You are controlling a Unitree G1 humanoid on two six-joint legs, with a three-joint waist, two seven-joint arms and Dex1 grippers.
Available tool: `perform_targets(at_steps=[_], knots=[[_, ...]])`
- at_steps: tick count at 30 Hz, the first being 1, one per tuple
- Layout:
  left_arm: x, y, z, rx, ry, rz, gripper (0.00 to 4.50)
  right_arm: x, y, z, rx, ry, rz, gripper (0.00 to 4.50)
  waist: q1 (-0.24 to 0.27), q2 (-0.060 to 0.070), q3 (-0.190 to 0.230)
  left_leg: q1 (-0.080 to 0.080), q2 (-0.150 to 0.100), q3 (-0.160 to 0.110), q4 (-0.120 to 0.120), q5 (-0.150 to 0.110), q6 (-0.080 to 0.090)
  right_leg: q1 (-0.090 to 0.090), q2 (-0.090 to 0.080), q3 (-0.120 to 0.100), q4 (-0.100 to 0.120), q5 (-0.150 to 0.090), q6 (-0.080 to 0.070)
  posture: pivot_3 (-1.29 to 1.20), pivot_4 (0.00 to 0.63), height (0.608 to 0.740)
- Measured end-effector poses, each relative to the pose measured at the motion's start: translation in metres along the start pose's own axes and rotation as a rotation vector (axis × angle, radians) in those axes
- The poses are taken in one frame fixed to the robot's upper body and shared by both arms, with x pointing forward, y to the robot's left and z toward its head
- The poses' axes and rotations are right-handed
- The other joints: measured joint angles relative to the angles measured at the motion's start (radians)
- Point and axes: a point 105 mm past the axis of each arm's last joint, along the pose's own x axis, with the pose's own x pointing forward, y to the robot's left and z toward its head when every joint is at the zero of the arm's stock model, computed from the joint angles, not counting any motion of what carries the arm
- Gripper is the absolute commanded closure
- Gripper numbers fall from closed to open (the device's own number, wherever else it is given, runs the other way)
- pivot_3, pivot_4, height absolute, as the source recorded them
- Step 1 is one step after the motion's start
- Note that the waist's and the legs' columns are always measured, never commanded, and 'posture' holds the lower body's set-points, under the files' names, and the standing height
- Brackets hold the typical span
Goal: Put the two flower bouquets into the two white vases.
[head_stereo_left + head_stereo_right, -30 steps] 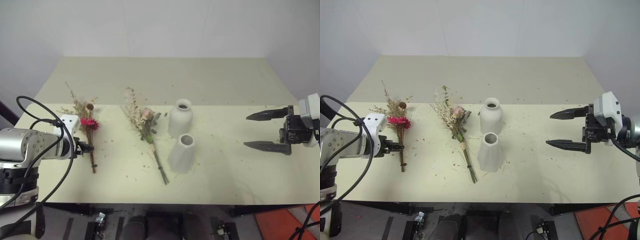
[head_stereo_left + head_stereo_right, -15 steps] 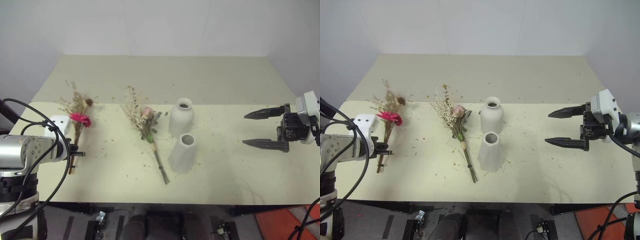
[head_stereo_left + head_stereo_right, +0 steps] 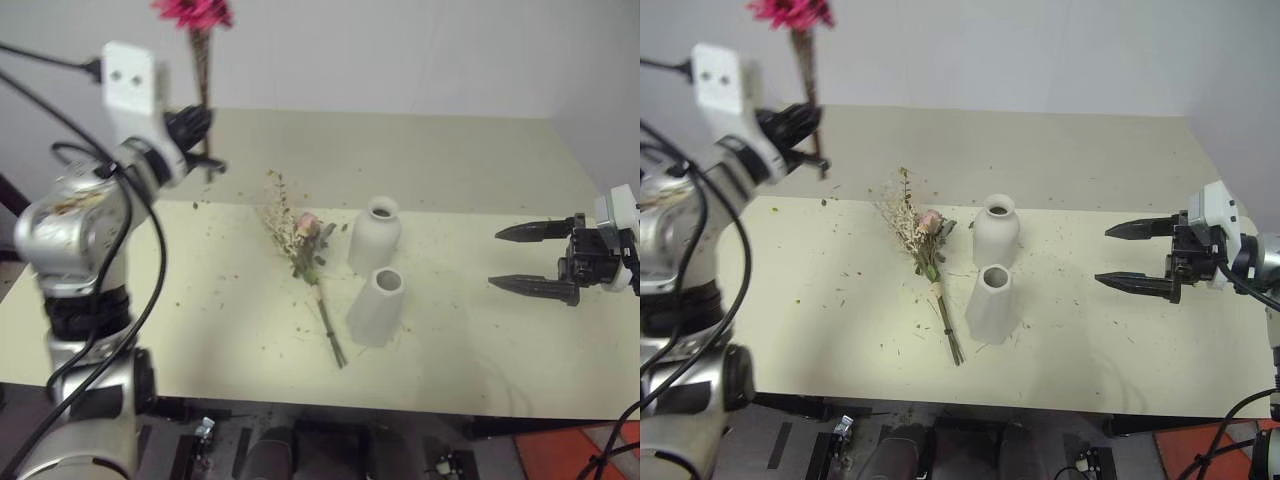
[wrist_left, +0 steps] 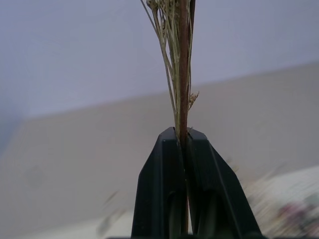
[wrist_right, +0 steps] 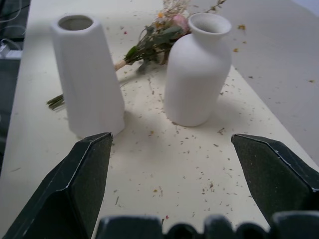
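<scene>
My left gripper point(image 3: 197, 128) is raised high over the table's back left and shut on the stems of the magenta daisy bouquet point(image 3: 197, 12), which stands upright with its head near the top of the view. In the left wrist view the fingers point(image 4: 162, 164) pinch the brown stems point(image 4: 183, 74). The pale pink rose bouquet point(image 3: 306, 243) lies on the table left of the vases. The bottle-shaped white vase point(image 3: 375, 235) stands behind the tapered white vase point(image 3: 378, 308); both are upright. My right gripper point(image 3: 535, 260) hovers open at the right, pointing at both vases point(image 5: 198, 69).
Dried flower crumbs are scattered over the cream table point(image 3: 200, 300). A white wall point(image 3: 400, 50) rises behind it. The table's front edge point(image 3: 330, 405) runs close to me, with a red object point(image 3: 590, 455) on the floor at the bottom right.
My left gripper closed on the magenta bouquet's stems and lifted it off the table, up and to the right, swinging it upright. The right gripper stayed where it was.
</scene>
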Motion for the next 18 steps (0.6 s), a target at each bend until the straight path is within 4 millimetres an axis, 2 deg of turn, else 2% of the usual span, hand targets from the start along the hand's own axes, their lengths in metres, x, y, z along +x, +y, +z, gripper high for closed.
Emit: perform_targets(at_steps=[1, 3, 7, 12, 15, 18], knots=[[0.015, -0.017, 0.006, -0.030, -0.030, -0.083, 4.48, -0.002, 0.002, -0.002, 0.002, 0.002, -0.011, 0.00, -0.001, 0.000, 0.000, 0.000, 0.000, 0.000, 0.000, 0.000, 0.000, 0.000, 0.000, 0.000, 0.000, 0.000, 0.000, 0.00, 0.150, 0.740], [0.030, -0.037, 0.012, -0.052, -0.055, -0.174, 4.48, -0.002, 0.004, -0.002, 0.001, 0.003, -0.015, 0.00, -0.003, 0.000, 0.000, -0.001, 0.000, 0.000, 0.000, 0.000, 0.000, -0.001, 0.001, 0.000, 0.000, 0.000, 0.000, 0.00, 0.150, 0.740], [0.052, -0.070, 0.021, -0.100, -0.108, -0.338, 4.48, -0.004, 0.009, -0.005, -0.002, 0.010, -0.031, 0.00, -0.016, 0.000, 0.000, 0.000, 0.000, 0.000, 0.000, 0.000, 0.001, -0.001, 0.001, 0.001, -0.001, 0.000, 0.000, 0.00, 0.150, 0.740], [0.060, -0.091, 0.013, -0.157, -0.144, -0.458, 4.48, -0.007, 0.013, -0.003, -0.002, 0.013, -0.053, 0.00, -0.026, 0.000, 0.000, 0.000, 0.000, 0.000, 0.001, 0.000, 0.001, -0.001, 0.001, 0.001, 0.000, 0.000, 0.000, 0.00, 0.150, 0.740], [0.063, -0.111, 0.014, -0.190, -0.189, -0.544, 4.48, -0.007, 0.016, 0.002, -0.011, -0.001, -0.056, 0.00, -0.023, 0.000, 0.000, 0.000, 0.000, 0.000, 0.001, 0.000, 0.001, 0.000, 0.001, 0.001, 0.000, 0.000, 0.001, 0.00, 0.150, 0.740], [0.063, -0.123, 0.016, -0.205, -0.230, -0.589, 4.48, -0.008, 0.017, 0.005, -0.015, -0.009, -0.069, 0.00, -0.023, 0.000, 0.000, 0.000, 0.000, 0.000, 0.001, 0.000, 0.001, 0.000, 0.001, 0.001, 0.000, 0.000, 0.001, 0.00, 0.150, 0.740]])
